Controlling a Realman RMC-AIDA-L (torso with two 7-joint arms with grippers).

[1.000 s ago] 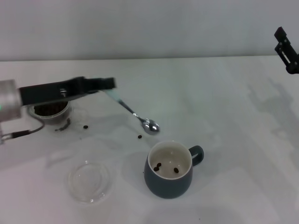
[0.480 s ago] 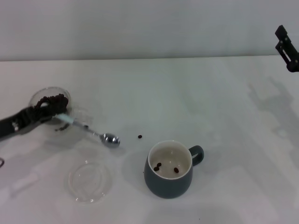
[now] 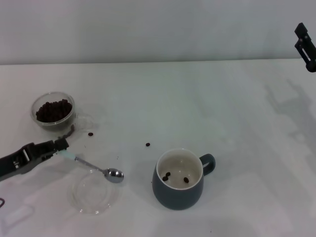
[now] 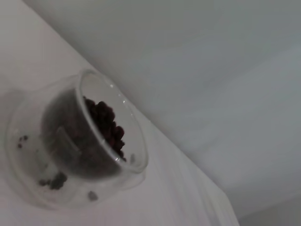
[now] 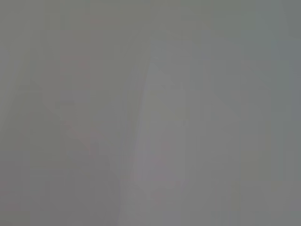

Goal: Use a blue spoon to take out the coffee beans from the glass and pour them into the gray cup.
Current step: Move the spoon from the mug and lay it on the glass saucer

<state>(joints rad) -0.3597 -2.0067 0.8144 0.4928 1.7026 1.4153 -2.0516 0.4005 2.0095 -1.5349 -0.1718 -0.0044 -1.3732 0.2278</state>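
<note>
Head view: my left gripper (image 3: 60, 144) sits low at about 8 o'clock on the table, fingers closed on the pale handle end of the blue spoon (image 3: 94, 166); the spoon's metal bowl points toward 4 o'clock and lies over the rim of a flat clear saucer (image 3: 94, 192), and it looks empty. The glass (image 3: 53, 111) stands at 10 o'clock, just beyond my left gripper, with most of the coffee beans (image 3: 52, 109) heaped in it. The gray cup (image 3: 180, 179) stands near 6 o'clock, well apart from the glass, and holds only a few beans on its cream floor. A few loose beans lie on the table between the two vessels. My right gripper (image 3: 306, 47) is parked high at 2 o'clock, idle and open. Judgement: the scooping seems over, though nearly all the beans remain in the glass, since I am laying the empty spoon down by the saucer. Left wrist view: the glass (image 4: 80, 141) fills the left half of the view, beans piled inside, crumbs at its base; my own fingers do not show. Right wrist view: featureless gray, nothing identifiable. No brand, label or writing is readable in any view.
</note>
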